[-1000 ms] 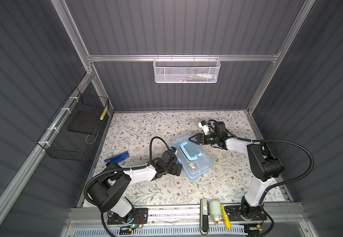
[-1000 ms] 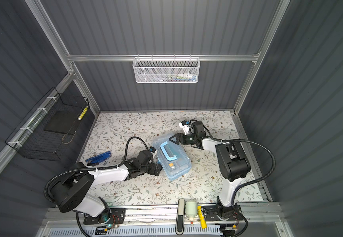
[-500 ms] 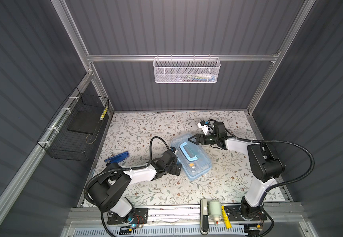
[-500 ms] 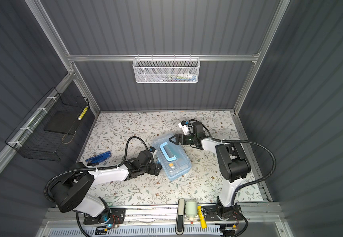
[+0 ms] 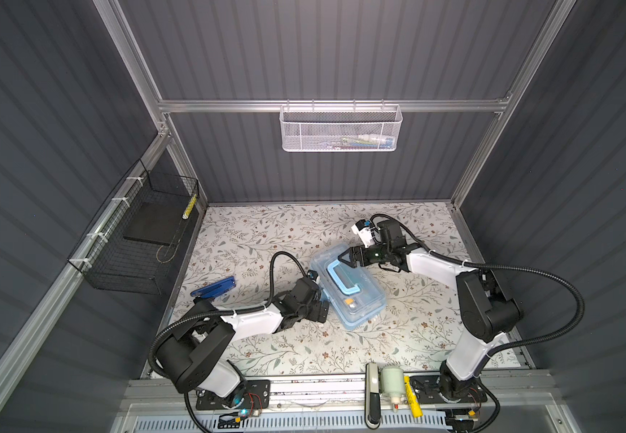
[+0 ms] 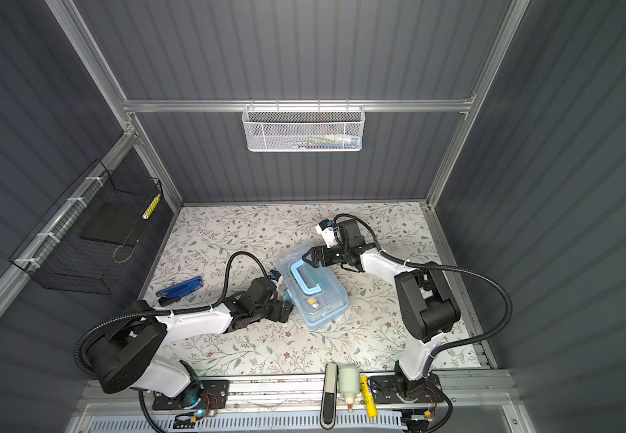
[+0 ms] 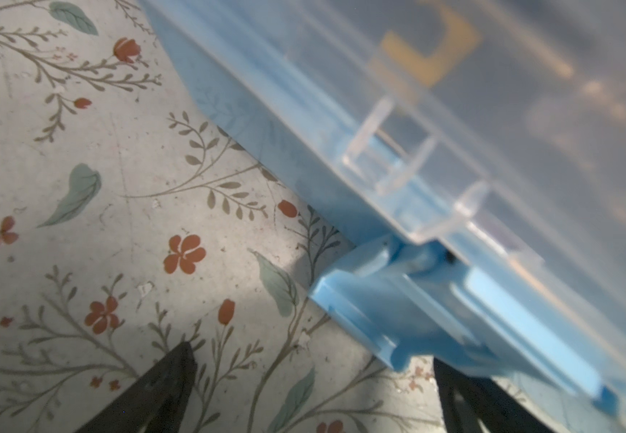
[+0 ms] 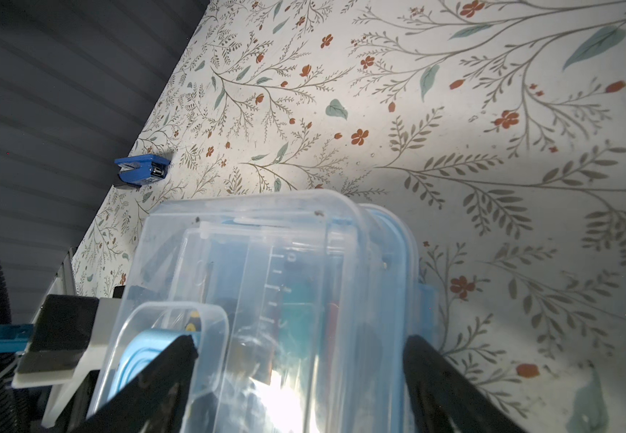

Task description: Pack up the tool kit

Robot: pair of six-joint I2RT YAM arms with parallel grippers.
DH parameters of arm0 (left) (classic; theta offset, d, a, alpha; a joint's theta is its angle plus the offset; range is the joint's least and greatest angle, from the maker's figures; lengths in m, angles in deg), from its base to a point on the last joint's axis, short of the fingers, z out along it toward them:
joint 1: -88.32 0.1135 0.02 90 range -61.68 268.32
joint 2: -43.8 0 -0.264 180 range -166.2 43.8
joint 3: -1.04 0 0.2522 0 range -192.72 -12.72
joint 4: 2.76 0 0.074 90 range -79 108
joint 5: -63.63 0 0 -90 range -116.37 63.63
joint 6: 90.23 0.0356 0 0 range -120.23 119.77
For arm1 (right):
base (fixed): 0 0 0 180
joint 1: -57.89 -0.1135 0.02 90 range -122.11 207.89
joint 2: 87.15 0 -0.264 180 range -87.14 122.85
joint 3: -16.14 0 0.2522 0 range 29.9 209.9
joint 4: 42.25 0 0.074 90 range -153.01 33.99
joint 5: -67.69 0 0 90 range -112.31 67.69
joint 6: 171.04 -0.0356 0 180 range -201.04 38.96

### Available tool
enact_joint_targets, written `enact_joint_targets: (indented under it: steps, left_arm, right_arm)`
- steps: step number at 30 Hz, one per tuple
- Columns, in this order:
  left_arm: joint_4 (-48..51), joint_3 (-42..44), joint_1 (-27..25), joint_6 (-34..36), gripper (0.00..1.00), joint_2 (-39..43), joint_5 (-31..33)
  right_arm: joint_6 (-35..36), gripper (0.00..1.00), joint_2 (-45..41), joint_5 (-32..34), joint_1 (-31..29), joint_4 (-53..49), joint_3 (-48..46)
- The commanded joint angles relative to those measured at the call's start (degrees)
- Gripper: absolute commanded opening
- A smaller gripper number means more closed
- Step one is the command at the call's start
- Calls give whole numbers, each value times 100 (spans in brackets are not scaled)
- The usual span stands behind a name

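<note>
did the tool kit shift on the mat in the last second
No. The tool kit keeps its spot and angle relative to the blue multitool in a top view.

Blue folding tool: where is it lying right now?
In a top view the blue folding tool lies on the left side of the mat, near the black wire basket and well left of the tool kit.
</note>
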Motion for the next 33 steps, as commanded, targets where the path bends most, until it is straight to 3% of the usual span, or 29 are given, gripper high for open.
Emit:
enact_joint_targets:
  steps: [1, 17, 33]
  left_arm:
    - [11, 88, -27, -158, 99, 15, -23]
    - [921, -8, -17, -296, 95, 689, 860]
    - [1290, -12, -16, -335, 64, 1349, 1218]
  right_arm:
    - [58, 87, 112, 307, -58, -577, -151]
    - [-199, 87, 72, 96, -62, -312, -253]
    - [-227, 87, 34, -7, -64, -283, -306]
